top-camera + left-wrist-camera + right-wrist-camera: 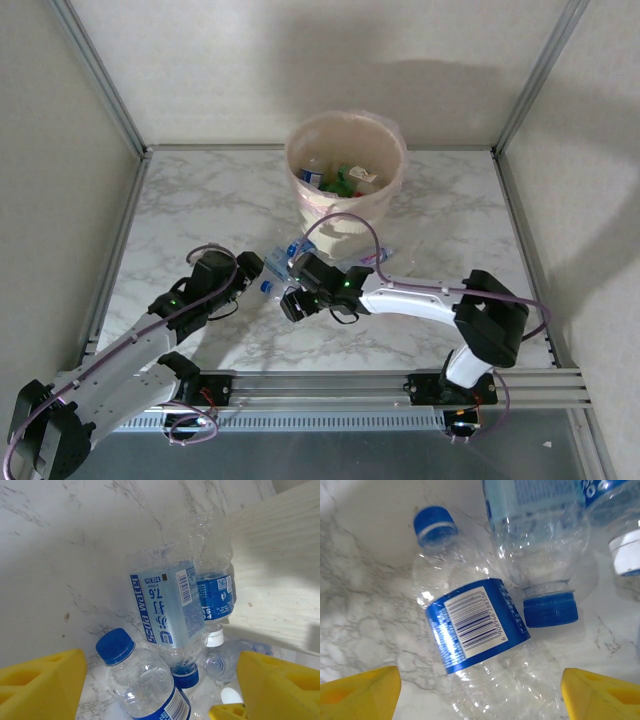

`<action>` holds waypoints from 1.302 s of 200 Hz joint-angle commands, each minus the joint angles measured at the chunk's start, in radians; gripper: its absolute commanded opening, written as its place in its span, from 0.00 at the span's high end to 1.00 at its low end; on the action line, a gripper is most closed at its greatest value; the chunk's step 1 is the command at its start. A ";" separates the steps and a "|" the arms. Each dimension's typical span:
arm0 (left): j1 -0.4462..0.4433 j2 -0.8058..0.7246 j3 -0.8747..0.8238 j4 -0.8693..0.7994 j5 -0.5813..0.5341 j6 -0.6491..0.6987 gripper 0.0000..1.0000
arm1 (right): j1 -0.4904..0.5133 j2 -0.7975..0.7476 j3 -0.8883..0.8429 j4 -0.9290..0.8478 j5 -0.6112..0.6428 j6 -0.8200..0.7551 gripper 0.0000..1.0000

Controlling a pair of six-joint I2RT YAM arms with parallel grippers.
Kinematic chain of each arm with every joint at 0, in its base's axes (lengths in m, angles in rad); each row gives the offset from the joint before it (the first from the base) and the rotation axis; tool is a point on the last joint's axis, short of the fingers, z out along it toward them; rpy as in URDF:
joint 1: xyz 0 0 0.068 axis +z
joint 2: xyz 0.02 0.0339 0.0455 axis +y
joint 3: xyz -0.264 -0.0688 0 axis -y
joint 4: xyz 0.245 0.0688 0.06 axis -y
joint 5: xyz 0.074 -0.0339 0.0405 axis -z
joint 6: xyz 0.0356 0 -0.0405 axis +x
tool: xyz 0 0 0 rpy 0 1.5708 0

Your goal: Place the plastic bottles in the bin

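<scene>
Marble-veined counter [200, 200] carries everything, walled in by pale panels. Nearest, the left fingers [42, 685] and the right fingers [360, 687] are both held spread, with nothing grasped. Below the right pair a barcode-labelled bottle [475, 625] is seen lying on its side, its long axis crossing the gap at a slant and its blue cap [435, 524] pointed away from them. The right arm is judged the better centred over it (the left is close too). Just beside it lies a soda water bottle [167, 605], cap towards the left fingers. Beyond the heap stands the bin [322, 205], upright, with bottles already inside.
</scene>
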 commanded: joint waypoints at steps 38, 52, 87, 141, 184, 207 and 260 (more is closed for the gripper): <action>0.014 -0.004 -0.024 -0.024 -0.001 0.009 0.22 | 0.009 0.075 0.013 0.000 -0.021 -0.022 0.18; 0.014 -0.007 -0.028 -0.016 0.000 0.008 0.22 | 0.008 0.088 0.017 0.001 -0.028 -0.022 0.18; 0.016 -0.004 -0.034 -0.003 0.004 0.007 0.22 | 0.009 0.135 0.039 -0.008 -0.028 -0.024 0.18; 0.017 -0.012 -0.041 -0.002 0.003 0.006 0.22 | 0.009 0.157 0.050 -0.006 -0.024 -0.023 0.23; 0.019 -0.004 -0.040 0.007 0.005 0.007 0.22 | 0.010 0.142 0.040 -0.003 -0.025 -0.022 0.29; 0.019 -0.002 -0.040 0.012 0.005 0.006 0.22 | 0.013 0.137 0.039 -0.003 -0.028 -0.021 0.35; 0.022 -0.007 -0.039 0.009 0.000 0.006 0.21 | 0.036 0.124 0.043 -0.018 -0.014 -0.025 0.44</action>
